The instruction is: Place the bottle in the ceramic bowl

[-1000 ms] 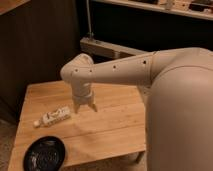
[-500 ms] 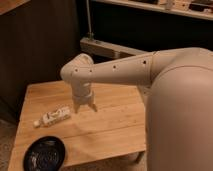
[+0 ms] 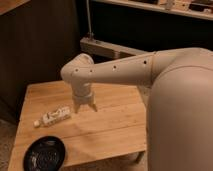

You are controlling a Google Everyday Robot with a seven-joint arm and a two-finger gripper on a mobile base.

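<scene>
On the wooden table (image 3: 115, 125) lies the bottle (image 3: 54, 116), flat on its side, toward the left part of the top. Its pale cap points to about 8 o'clock and its other end points to about 2 o'clock. The gripper (image 3: 85, 108) hangs just beside that end, at about 3 o'clock from the bottle, and it points straight down at the wood. Its two fingers (image 3: 78, 107) are spread apart with nothing between them, and they do not touch the bottle. The tips do not touch the table. The big pale arm (image 3: 125, 67) reaches in from 3 o'clock and fills the right side of the view. The bowl (image 3: 45, 154) sits at about 6 o'clock from the bottle, at the front left corner of the table, well apart from the gripper. It is round and black, with light speckles inside. The bottle is not in it. Behind the table, at 12 o'clock, stand a dark wall (image 3: 40, 45) and a grey metal bar (image 3: 107, 48).
</scene>
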